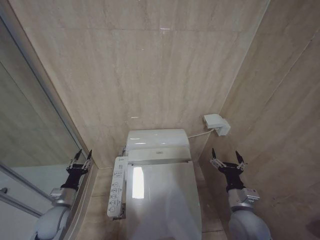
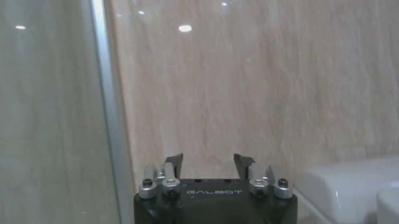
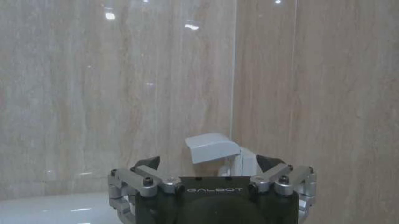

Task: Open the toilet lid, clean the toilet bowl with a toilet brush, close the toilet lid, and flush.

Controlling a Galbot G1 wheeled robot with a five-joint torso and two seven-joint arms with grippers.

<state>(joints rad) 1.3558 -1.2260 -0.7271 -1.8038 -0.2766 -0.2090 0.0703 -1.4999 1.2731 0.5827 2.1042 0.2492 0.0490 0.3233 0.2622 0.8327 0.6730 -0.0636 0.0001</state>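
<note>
- Toilet lid [image 1: 162, 200]: down flat over the toilet bowl, glossy white, directly below and between your two arms. Opening it is the step in hand, as you'd judge.
- Left claw [image 1: 82, 156]: fingers spread, holding nothing, raised beside the glass partition [image 1: 30, 130], to the left of the button panel [image 1: 116, 186].
- Right claw [image 1: 227, 159]: also spread and empty, hovering to the right of the lid near the wall box [image 1: 216, 123].
- For a clean lift, get a finger under the lid's front rim, not the seat beneath; swing it up toward the tank [image 1: 157, 139] slowly, since glossy plastic may slip.
- Bowl contents: hidden by the closed lid, cannot tell.
</note>
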